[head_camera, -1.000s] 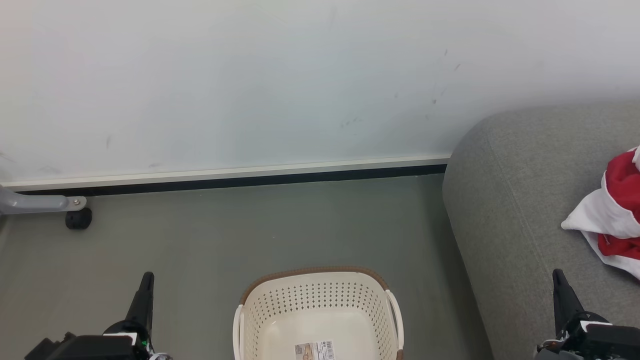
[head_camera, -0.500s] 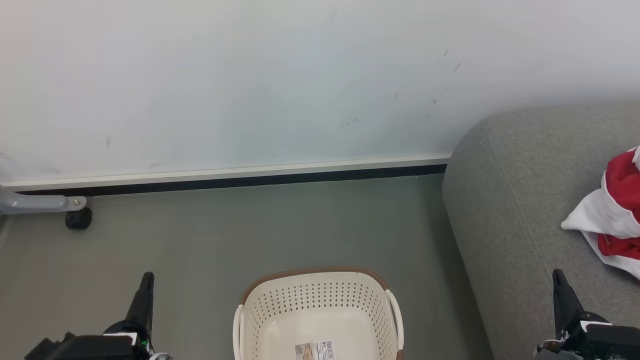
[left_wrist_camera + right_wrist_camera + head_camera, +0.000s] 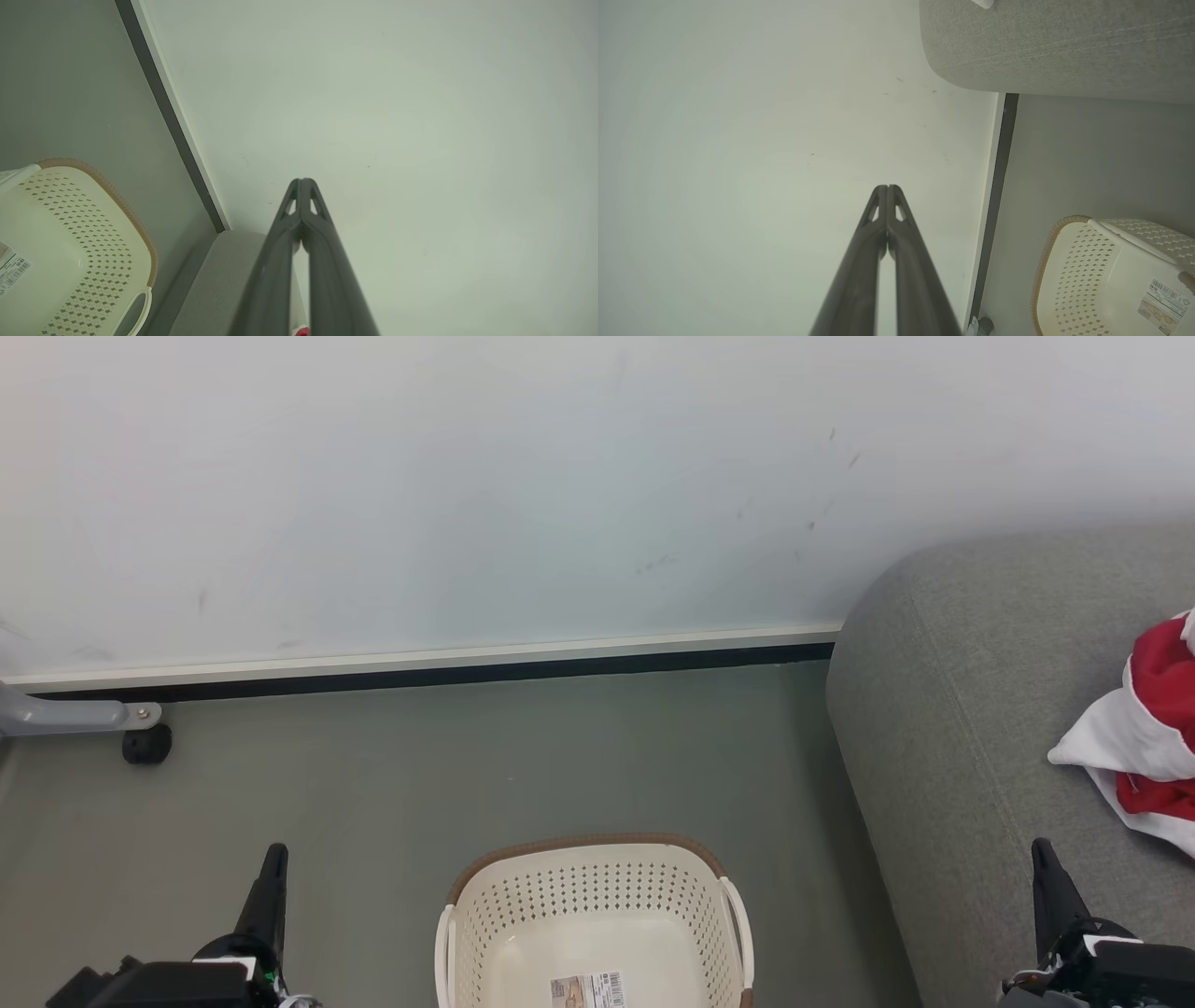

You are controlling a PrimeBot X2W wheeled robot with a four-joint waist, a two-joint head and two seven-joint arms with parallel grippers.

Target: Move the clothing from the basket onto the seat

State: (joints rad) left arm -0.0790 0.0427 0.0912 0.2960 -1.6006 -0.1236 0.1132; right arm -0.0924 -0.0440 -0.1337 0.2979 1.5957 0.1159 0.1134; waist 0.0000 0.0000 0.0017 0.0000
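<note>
Scuffed white wall (image 3: 467, 476), pale skirting strip (image 3: 420, 658), grey-green floor (image 3: 467, 756), grey leg (image 3: 65, 716) on black caster (image 3: 147, 744)

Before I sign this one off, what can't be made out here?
Clothing: cut by the head view's right edge, so the garment count on the seat is unknowable.
Basket: near part cut by an edge in every view; leftover garments there cannot be ruled out.
Sticker in the basket: print too small to read in all views.

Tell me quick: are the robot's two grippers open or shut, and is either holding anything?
Left gripper: shut, fingers pressed together, holding nothing.
Right gripper: shut, fingers pressed together, holding nothing.
</note>
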